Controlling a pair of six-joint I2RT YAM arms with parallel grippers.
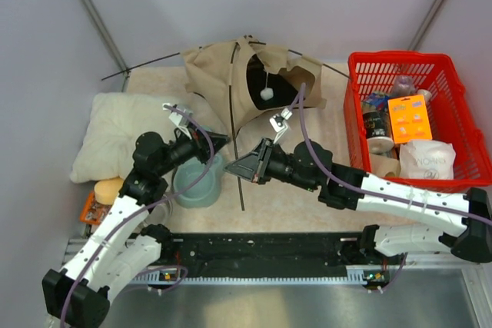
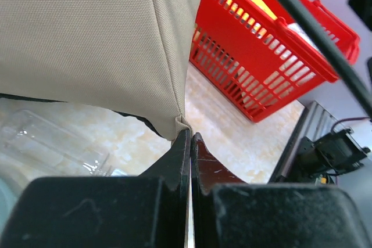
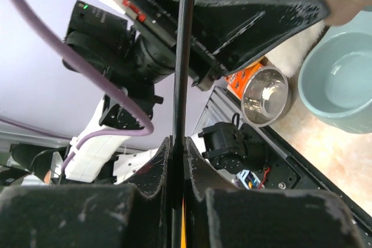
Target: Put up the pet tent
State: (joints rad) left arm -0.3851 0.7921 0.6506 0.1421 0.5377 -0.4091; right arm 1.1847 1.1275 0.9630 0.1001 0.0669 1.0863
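The pet tent [image 1: 219, 74] stands half-collapsed at the back centre, tan fabric with a dark doorway and a small white ball [image 1: 267, 93] hanging in it. One thin black pole [image 1: 237, 144] runs from its top down toward the table front. My left gripper [image 1: 225, 140] is shut on a bottom corner of the tent fabric [image 2: 87, 39], pinched at the fingertips [image 2: 183, 137]. My right gripper [image 1: 234, 170] is shut on the black pole [image 3: 185, 56], which passes straight up between its jaws. The two grippers are almost touching.
A red basket [image 1: 400, 57] of packets and bottles stands at the right, also in the left wrist view [image 2: 261, 68]. A cream pillow [image 1: 115, 128] lies at the left. A pale teal bowl [image 1: 196, 182] sits under the left gripper, a steel bowl [image 3: 264, 94] beside it.
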